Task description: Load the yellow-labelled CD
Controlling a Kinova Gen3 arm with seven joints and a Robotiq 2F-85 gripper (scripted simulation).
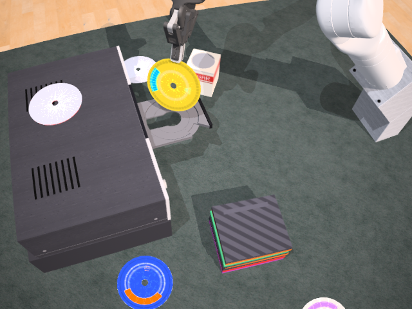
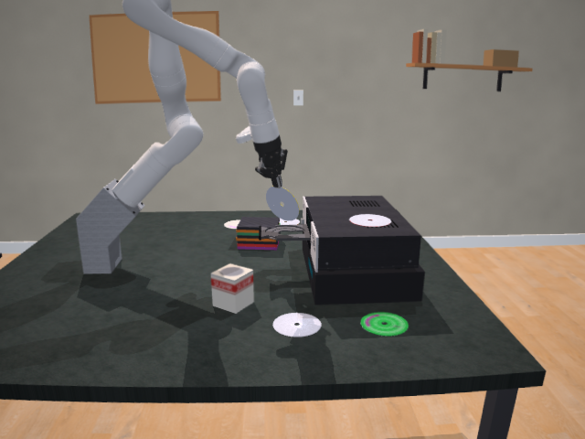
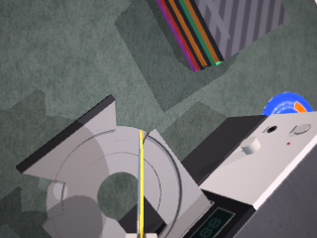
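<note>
yellow cd point(image 1: 174, 84) edge-pinched in tool point(image 1: 176, 56)

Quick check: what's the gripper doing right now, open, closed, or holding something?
Gripper: closed on the rim of the yellow-labelled CD, which hangs tilted above the open tray.

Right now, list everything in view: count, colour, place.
Player: one, black, on the table's left in the top view.
Tray: one, grey, open, sticking out of the player.
Yellow CD: one, held tilted above the tray.
White CDs: one on the player, one beside it.
Blue CD: one, near the player's corner.
Green CD: one, beside the player.
Purple-ringed CD: one, at the top view's lower edge.
Box: one, white with a red band, by the tray.
Case stack: one, grey-striped top, coloured edges.
Table: one, dark green.
End effector: one, dark, pinching the yellow CD's edge.
</note>
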